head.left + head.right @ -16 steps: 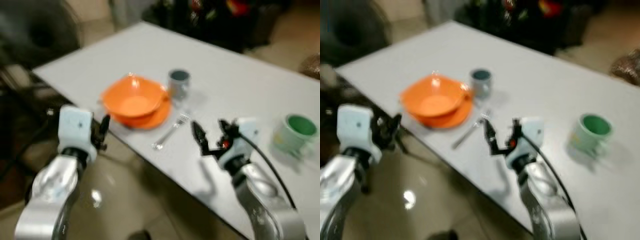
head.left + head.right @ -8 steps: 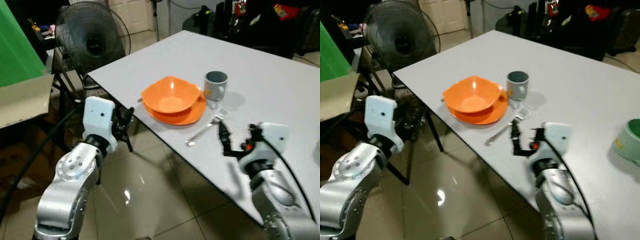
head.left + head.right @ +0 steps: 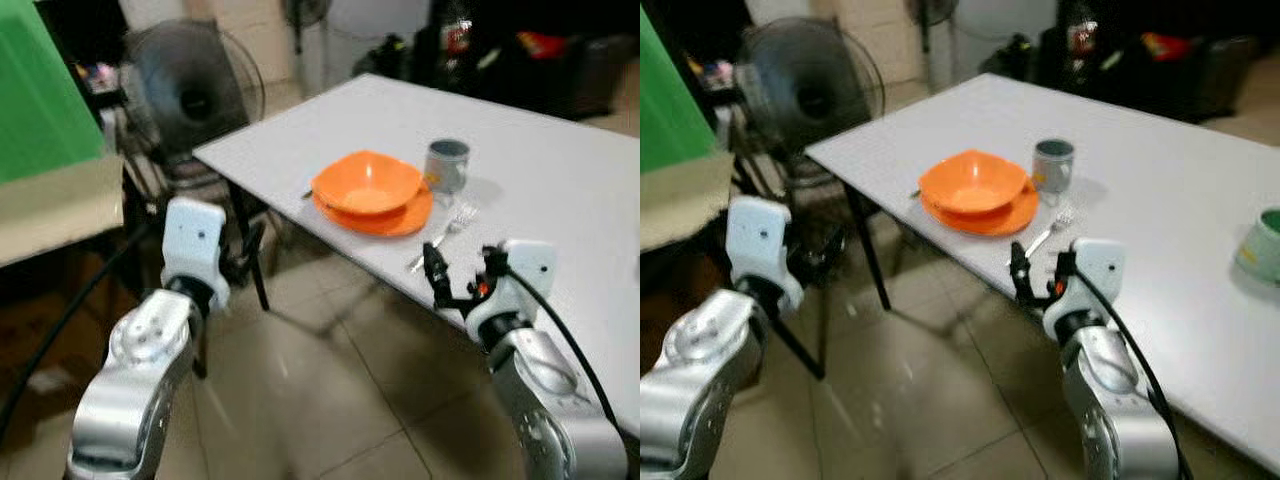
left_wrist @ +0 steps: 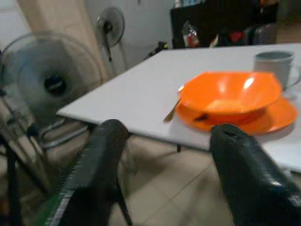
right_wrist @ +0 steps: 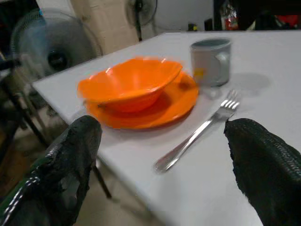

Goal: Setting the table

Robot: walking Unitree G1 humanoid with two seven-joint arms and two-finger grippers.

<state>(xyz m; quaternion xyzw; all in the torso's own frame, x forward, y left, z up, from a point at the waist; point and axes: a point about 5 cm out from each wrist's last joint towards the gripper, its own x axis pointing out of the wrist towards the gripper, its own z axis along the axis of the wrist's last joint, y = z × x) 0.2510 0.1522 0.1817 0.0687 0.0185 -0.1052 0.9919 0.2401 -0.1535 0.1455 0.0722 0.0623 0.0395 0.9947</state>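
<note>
An orange bowl (image 3: 366, 183) sits in an orange plate (image 3: 400, 217) near the white table's (image 3: 560, 190) front edge. Just behind them stands a grey mug (image 3: 446, 165). A fork (image 3: 440, 238) lies to the right of the plate, and a spoon (image 4: 171, 108) lies on its left. My right gripper (image 3: 459, 271) is open at the table's edge, just short of the fork, with nothing between its fingers (image 5: 77, 160). Off the table to the left, my left gripper (image 4: 168, 130) is open and empty above the floor, facing the bowl.
A green mug (image 3: 1265, 245) stands at the far right of the table. A standing fan (image 3: 195, 90) and a dark table leg (image 3: 258, 275) are beyond the table's left corner. A green panel (image 3: 40, 90) and a pale board (image 3: 60, 205) lie to the left. Tiled floor (image 3: 330, 400) lies below.
The whole view has shifted: the table setting now sits farther off and more floor shows, so the camera has moved. Both grippers stay open and empty.
</note>
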